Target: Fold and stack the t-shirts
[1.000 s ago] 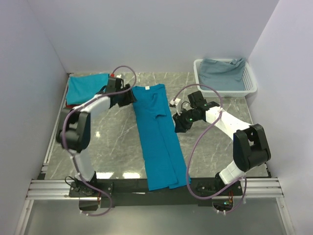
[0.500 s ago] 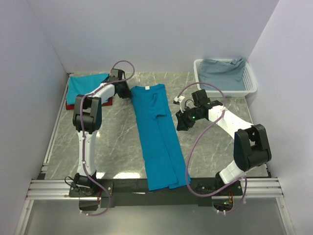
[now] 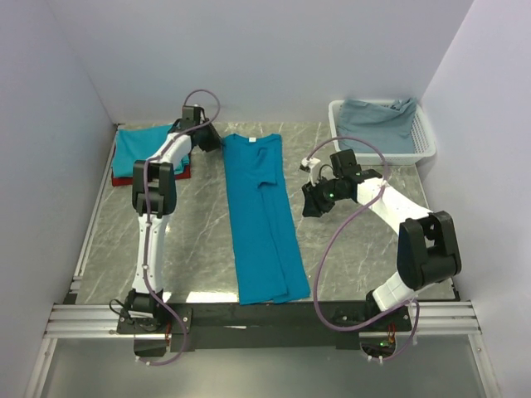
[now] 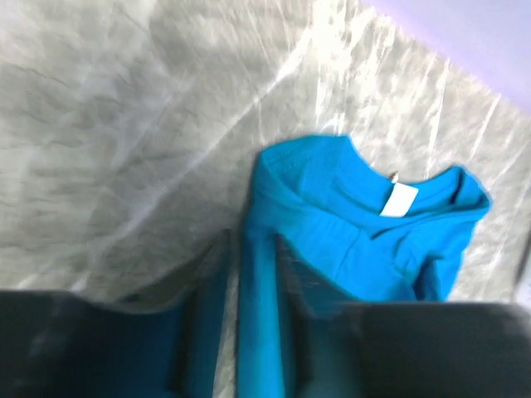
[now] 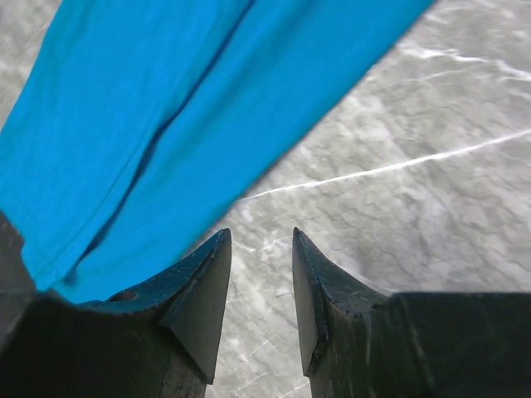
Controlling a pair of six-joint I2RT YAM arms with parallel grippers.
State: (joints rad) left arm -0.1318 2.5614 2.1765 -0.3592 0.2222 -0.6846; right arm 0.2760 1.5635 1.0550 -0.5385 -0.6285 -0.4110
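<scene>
A teal-blue t-shirt, folded lengthwise into a long strip, lies down the middle of the table with its collar at the far end. My left gripper is at its far left shoulder. In the left wrist view the gripper is slightly open around the edge of the shirt, whose white neck label shows. My right gripper is open and empty over bare marble just right of the shirt, which also shows in the right wrist view. A folded teal shirt lies on a dark red one at the far left.
A white lattice basket holding grey-blue cloth stands at the far right corner. White walls close in the left, far and right sides. The black front rail runs along the near edge.
My left gripper has moved toward the far edge, dragging the shirt with it; the hem no longer hangs over the front rail. My right gripper has shifted slightly away from the shirt.
</scene>
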